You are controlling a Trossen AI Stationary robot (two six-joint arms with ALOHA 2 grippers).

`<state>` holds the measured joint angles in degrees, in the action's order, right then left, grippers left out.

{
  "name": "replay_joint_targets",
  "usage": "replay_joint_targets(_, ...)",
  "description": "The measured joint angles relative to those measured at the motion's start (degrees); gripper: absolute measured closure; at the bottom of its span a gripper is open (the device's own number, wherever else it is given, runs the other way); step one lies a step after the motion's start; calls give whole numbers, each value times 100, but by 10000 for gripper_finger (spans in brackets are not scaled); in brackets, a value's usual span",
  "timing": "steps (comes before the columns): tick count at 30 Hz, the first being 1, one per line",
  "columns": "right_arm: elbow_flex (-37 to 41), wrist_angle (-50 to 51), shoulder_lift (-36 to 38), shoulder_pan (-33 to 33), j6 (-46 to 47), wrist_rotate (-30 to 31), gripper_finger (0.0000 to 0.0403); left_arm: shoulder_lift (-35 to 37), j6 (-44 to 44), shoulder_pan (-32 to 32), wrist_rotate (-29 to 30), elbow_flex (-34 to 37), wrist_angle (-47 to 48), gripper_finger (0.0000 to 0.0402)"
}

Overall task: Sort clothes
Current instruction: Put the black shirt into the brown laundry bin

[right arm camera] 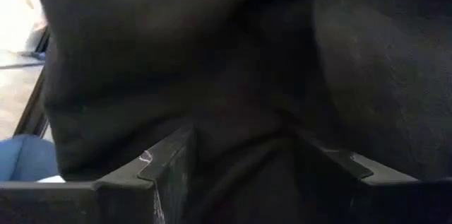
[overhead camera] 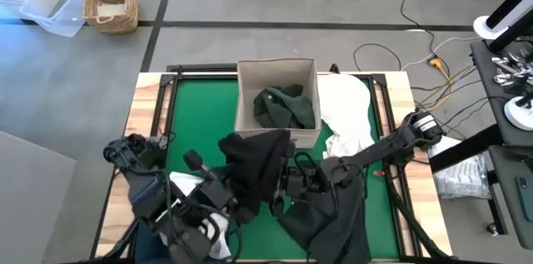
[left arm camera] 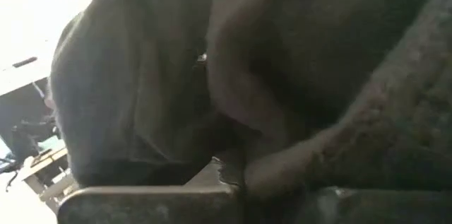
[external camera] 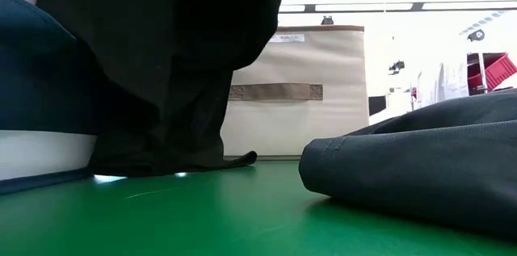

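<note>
Lifted above the middle of the green worktop (overhead camera: 191, 122), a black garment (overhead camera: 256, 162) held between both arms, its hem trailing onto the mat in the low view; left end effector (overhead camera: 236, 207) under the near left side of the cloth, fingers pinched on a fold of it in the left wrist view; right end effector (overhead camera: 287, 182) at the garment's right side, fingers (right arm camera: 166, 160) spread apart with the dark fabric bunched between them, so gripping or merely pressed in cannot be told; just right of it and nearer, a charcoal grey garment (overhead camera: 333, 218) heaped on the mat, a strip of bare mat between it and the black one's lower edge; behind, at the far middle of the worktop, a beige fabric box (overhead camera: 243, 102) with a dark green garment (overhead camera: 285, 107) crumpled inside; just right of the box, a pile of white clothes (overhead camera: 350, 114) reaching to the worktop's right rail; at the near left, beneath the left arm, a bit of white cloth (overhead camera: 185, 182); beyond the worktop on the floor at far left, a wicker basket (overhead camera: 111, 4) beside a clear plastic tub (overhead camera: 57, 10).
</note>
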<state>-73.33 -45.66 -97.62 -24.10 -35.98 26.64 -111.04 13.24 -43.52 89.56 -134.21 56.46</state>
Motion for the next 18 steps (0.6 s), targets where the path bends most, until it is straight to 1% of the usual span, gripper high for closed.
replay_joint_targets(4,126,314,0,-27,44,13,195,-3,466,-208,14,0,447,401)
replay_joint_targets(9,172,1135,3,-179,219,-3,200,-3,1143,-393,17,13,1173,401)
replay_joint_targets(15,174,1950,27,-412,602,20,196,-5,1936,-453,31,72,1923,401)
replay_joint_targets(18,178,2027,88,-484,769,43,198,-5,2291,-417,52,88,2237,401)
